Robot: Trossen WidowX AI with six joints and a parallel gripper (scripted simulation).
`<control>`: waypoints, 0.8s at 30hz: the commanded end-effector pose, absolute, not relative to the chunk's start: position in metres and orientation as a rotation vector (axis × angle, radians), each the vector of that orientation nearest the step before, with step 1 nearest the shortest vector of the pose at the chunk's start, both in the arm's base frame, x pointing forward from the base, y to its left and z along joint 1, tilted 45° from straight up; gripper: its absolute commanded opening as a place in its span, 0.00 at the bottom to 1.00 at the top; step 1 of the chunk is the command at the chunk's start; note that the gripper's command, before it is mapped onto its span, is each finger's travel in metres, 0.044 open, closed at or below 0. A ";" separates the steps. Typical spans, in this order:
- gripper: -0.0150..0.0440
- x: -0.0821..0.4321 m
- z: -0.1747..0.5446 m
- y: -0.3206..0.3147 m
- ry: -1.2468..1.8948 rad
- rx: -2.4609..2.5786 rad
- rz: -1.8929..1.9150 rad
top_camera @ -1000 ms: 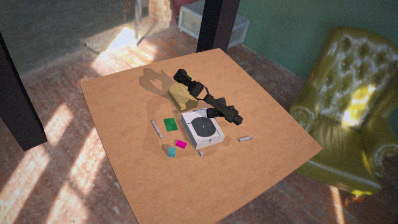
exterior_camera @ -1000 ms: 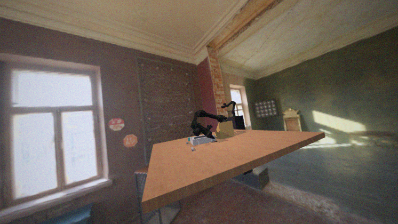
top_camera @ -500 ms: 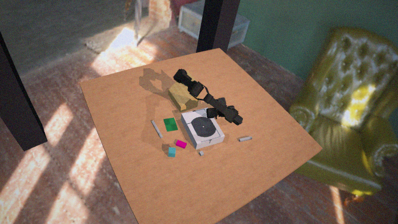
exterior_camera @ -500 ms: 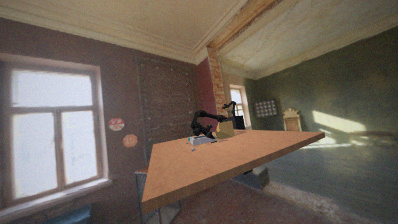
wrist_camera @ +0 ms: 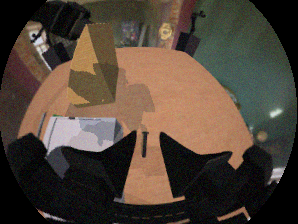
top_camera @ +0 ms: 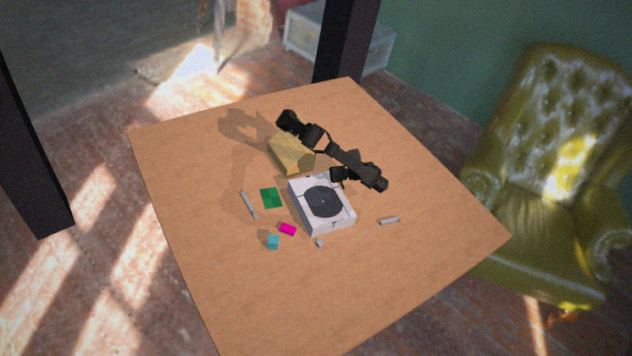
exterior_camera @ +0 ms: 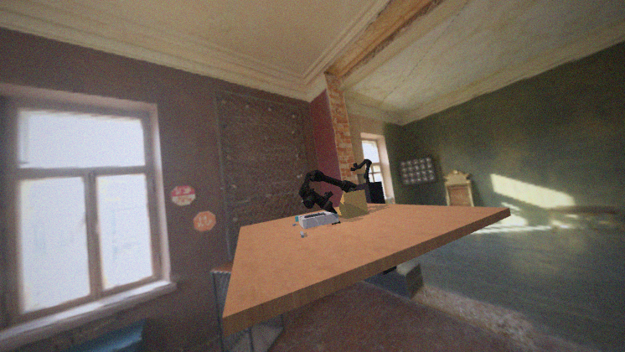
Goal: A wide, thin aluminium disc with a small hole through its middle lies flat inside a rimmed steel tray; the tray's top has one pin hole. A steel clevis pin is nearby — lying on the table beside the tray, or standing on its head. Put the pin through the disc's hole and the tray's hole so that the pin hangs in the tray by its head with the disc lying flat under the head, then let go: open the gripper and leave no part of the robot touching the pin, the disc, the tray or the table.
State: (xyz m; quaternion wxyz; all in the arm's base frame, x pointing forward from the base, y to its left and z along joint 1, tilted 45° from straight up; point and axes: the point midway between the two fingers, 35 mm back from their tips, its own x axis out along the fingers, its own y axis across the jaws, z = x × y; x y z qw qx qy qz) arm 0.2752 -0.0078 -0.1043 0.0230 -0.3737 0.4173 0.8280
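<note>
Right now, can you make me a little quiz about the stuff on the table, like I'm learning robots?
1. Pick one: what colour is the flat square?
A) red
B) green
C) yellow

2. True or false: the dark disc lies in the pale tray.

3. Fill in the blank: the fingertips of the end effector stand ____ (apart or together).

Key: 1 B; 2 true; 3 apart.

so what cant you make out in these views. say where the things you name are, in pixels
- Claw (top_camera: 343,187) (wrist_camera: 148,133) fingertips, exterior view: too small and dark
- Pin hole in the tray (top_camera: 334,226) (exterior_camera: 321,222) (wrist_camera: 70,136), top view: the disc (top_camera: 323,209) lies over the tray's middle
- Near part of the tray, wrist view: hidden by the claw's left-hand side in the picture
- Armchair's (top_camera: 548,176) right side, top view: cut off by the edge
</note>
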 end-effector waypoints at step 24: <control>0.53 0.257 -0.100 0.007 1.368 -2.269 2.142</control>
